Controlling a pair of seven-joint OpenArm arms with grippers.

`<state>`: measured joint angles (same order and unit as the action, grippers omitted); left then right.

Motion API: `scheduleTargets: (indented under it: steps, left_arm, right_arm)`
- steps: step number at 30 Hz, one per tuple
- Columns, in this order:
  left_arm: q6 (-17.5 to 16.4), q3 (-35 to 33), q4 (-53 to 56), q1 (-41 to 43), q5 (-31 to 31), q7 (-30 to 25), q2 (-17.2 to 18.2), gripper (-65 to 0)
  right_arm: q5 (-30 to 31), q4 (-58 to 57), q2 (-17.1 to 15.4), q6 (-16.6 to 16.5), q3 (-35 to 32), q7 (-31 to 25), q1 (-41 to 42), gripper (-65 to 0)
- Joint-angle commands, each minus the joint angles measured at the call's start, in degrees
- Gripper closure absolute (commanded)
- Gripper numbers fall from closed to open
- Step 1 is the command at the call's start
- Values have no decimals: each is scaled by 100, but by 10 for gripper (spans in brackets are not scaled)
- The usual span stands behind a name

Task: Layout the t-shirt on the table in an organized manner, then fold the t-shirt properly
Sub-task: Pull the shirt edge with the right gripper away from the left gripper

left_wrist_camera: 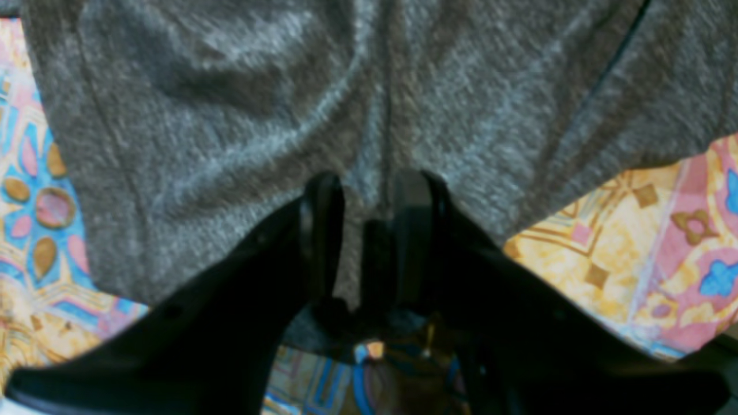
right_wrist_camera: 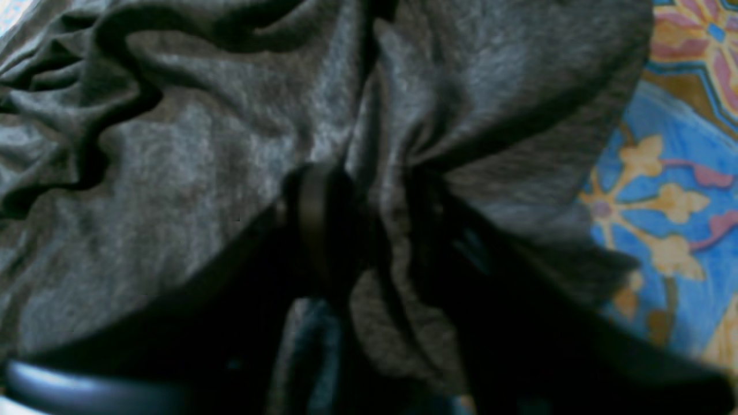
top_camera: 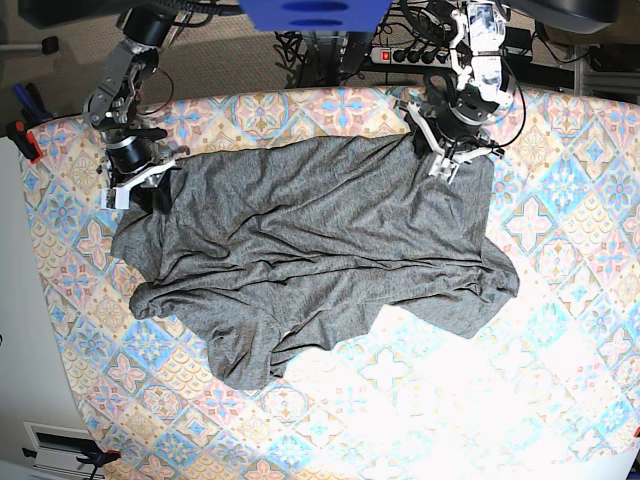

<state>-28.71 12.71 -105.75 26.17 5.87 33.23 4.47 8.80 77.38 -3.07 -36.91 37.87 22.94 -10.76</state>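
Across the middle of the counter point(top_camera: 560, 330) lies the t-shirt point(top_camera: 320, 250), spread wide but rumpled, with deep folds along its near edge and a bunched lobe hanging toward the near left corner in the base view. At the shirt's far right corner in that view sits the left gripper point(left_wrist_camera: 369, 196); its jaws stand close together but still part open over the grey fabric, the cloth fanning out smooth beyond the tips. At the shirt's far left corner sits the right gripper point(right_wrist_camera: 369, 202); its jaws are buried in a gathered knot of jersey, and puckers radiate from the spot where they clamp the cloth. Around the shirt, the patterned cloth of the counter shows blue, pink and beige tiles on every side. Beyond the shirt's far edge, off the counter, stand a blue block point(top_camera: 312, 14), a power strip point(top_camera: 400, 55) and tangled cables point(top_camera: 310, 45). Nothing lies on the shirt itself.
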Motion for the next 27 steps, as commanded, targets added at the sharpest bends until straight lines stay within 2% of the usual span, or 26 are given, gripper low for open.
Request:
scheduleTargets:
  steps: [1,3,8,12,15,19,27]
  left_arm:
    - [18,17,-110,-11,-46,-101,15,-169]
    - [18,17,-110,-11,-46,-101,15,-169]
    - [18,17,-110,-11,-46,-101,15,-169]
    - [18,17,-110,-2,-46,-101,15,-168]
    - [18,17,-110,-2,-46,-101,15,-168]
    - [18,-1,-110,-2,-46,-101,15,-168]
    - [18,-18,-93,-2,-29,-84,23,-176]
  right_arm:
    - [-49,20,-31,-94,-20,146,0,-73]
    - [-49,20,-31,-85,95,146,0,0]
    - [-49,20,-31,-68,939,154,43,0]
    - [-49,37,-14,-59,1923,190,43,0]
    - [-49,73,-5,-59,2512,594,184,0]
    - [-49,81,-5,-59,2521,990,641,0]
    - [-49,81,-5,-76,2521,990,764,0]
